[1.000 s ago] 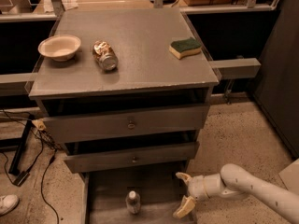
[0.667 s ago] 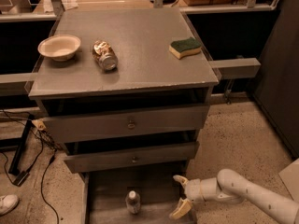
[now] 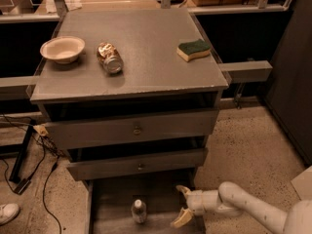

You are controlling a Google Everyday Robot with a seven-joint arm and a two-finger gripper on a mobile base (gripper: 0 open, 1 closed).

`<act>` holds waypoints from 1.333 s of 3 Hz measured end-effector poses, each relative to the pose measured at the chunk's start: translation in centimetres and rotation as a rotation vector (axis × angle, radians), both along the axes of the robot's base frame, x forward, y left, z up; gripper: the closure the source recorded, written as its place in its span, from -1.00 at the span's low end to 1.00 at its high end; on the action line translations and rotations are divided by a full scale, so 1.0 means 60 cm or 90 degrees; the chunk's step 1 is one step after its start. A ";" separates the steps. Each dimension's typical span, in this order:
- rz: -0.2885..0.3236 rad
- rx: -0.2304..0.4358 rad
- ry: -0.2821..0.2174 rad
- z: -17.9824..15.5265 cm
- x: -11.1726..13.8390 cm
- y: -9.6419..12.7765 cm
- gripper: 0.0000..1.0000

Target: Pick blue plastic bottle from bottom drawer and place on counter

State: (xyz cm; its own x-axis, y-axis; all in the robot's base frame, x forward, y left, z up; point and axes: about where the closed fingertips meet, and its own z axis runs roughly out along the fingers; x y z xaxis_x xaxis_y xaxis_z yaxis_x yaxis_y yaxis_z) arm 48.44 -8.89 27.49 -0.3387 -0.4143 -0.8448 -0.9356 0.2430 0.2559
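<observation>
Blue plastic bottle (image 3: 139, 211) upright on the floor of the bottom drawer (image 3: 113, 201), white cap up, roughly mid-width and toward the near end of what shows; drawer pulled out, its grey floor bare around the bottle. Gripper (image 3: 179, 206) low over the right part of the same drawer, pointing left at the bottle, fingers spread wide with one pale tip higher and one lower, nothing between them; near the bottle but apart from it, no contact. White arm (image 3: 243, 206) comes in from the lower right corner. Above, middle drawer (image 3: 139, 165) slightly out, top drawer (image 3: 131, 129) partly open, each with a small round knob. Counter (image 3: 151, 33) carries a pale bowl (image 3: 62, 49) at left, a crushed can (image 3: 109, 58) on its side just right of the bowl, and a green-and-yellow sponge (image 3: 194, 49) near the right edge. Cables (image 3: 39, 150) trail on the speckled floor left of the cabinet; a white shoe (image 3: 7, 212) at the left edge
</observation>
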 end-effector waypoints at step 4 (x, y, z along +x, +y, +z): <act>0.005 0.108 -0.049 -0.011 0.048 0.111 -1.00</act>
State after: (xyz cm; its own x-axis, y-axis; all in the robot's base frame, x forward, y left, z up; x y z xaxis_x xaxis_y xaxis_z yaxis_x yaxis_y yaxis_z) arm 51.31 -2.20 26.80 -0.2684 -0.2655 -0.9260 -0.9555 0.1953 0.2209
